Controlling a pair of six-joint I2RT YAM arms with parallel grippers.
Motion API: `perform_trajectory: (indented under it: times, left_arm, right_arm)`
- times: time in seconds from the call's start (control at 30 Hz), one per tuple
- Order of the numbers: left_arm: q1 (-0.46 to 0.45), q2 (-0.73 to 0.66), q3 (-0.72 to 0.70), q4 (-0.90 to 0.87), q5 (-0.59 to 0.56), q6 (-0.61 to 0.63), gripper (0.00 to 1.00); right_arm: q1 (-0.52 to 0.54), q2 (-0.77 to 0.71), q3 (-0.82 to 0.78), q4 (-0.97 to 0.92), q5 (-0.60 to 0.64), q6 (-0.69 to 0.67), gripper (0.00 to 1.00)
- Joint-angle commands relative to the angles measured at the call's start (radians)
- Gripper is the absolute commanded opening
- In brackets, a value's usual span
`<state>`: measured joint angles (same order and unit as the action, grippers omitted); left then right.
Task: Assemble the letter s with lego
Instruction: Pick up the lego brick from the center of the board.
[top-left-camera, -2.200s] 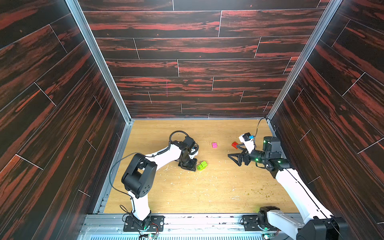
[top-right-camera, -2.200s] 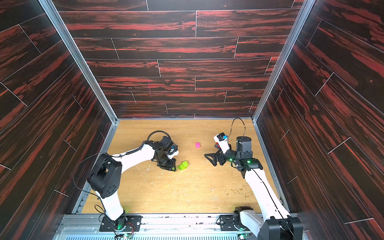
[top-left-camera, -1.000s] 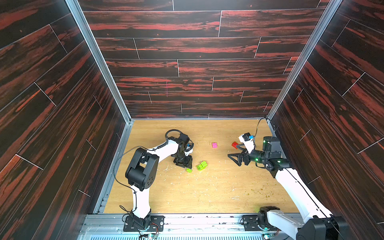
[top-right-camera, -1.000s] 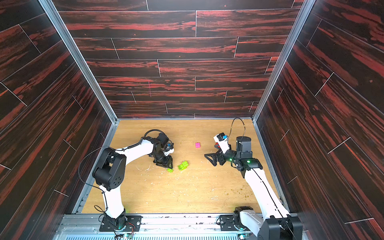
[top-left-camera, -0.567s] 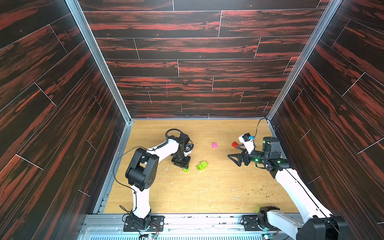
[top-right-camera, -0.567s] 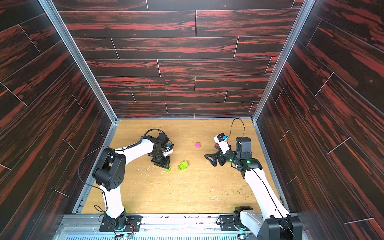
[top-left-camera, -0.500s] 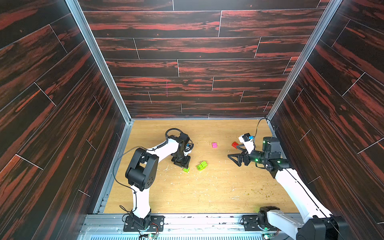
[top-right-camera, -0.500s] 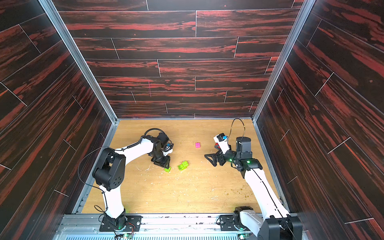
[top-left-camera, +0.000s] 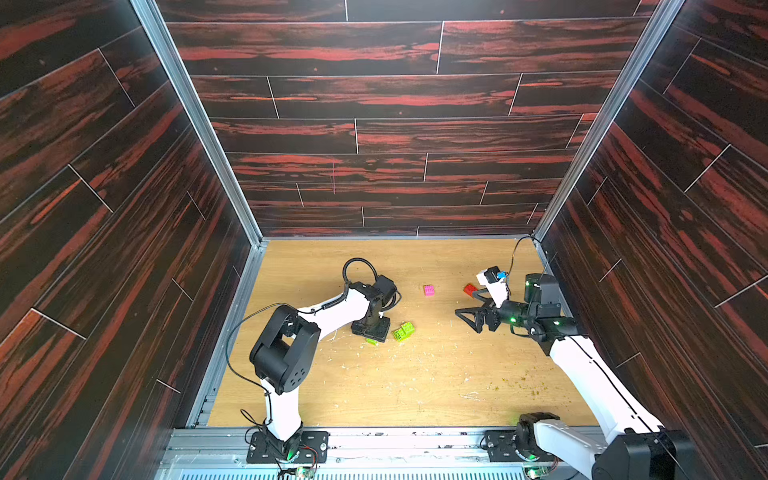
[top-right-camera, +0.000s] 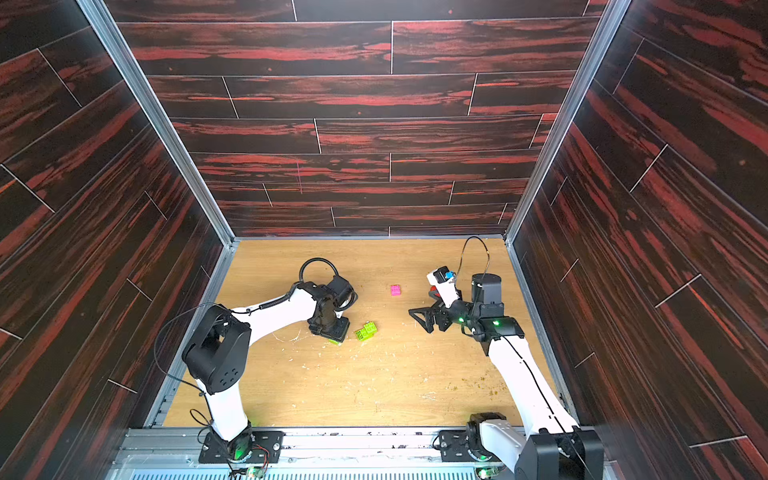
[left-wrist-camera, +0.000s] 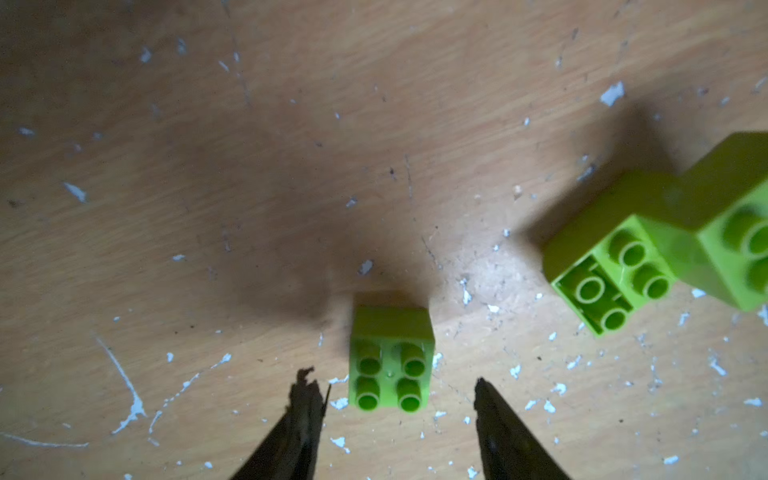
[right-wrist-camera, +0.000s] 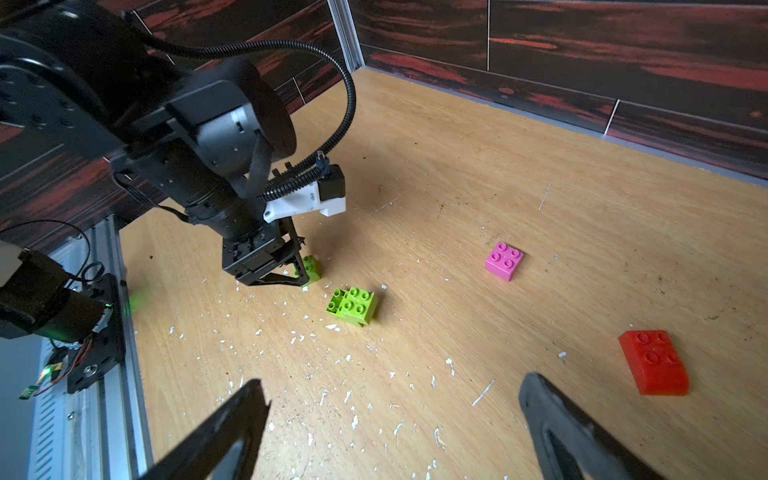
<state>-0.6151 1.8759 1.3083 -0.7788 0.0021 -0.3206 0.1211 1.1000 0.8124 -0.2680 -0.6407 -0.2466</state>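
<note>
Target single lime brick (left-wrist-camera: 390, 359) on tabletop (left-wrist-camera: 208, 166), between parted jaws of left gripper (left-wrist-camera: 397, 384), no contact; joined lime pair (left-wrist-camera: 648, 245) just beside; pink brick (right-wrist-camera: 504, 261), red brick (right-wrist-camera: 654, 361) farther off; right gripper (right-wrist-camera: 392, 382) wide, empty; brick likely light, rigid, slick: pinch flat side walls

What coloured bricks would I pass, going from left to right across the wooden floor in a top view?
Single lime green brick → joined pair of lime green bricks → pink brick → red brick.
</note>
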Motion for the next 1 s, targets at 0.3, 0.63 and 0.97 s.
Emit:
perform_trajectory:
  times: [0.3, 0.63, 0.97]
  left_arm:
    - [-0.012, 0.058, 0.029, -0.018, -0.068, -0.024, 0.46]
    - [-0.015, 0.063, 0.021, -0.033, -0.027, -0.012, 0.26]
    - [-0.015, 0.042, 0.099, -0.126, 0.048, 0.194, 0.17]
  right_arm:
    - [-0.007, 0.02, 0.025, -0.007, -0.011, -0.006, 0.98]
    - [-0.009, 0.035, 0.036, -0.008, -0.021, -0.004, 0.98]
    - [-0.008, 0.036, 0.036, -0.01, -0.024, 0.0, 0.98]
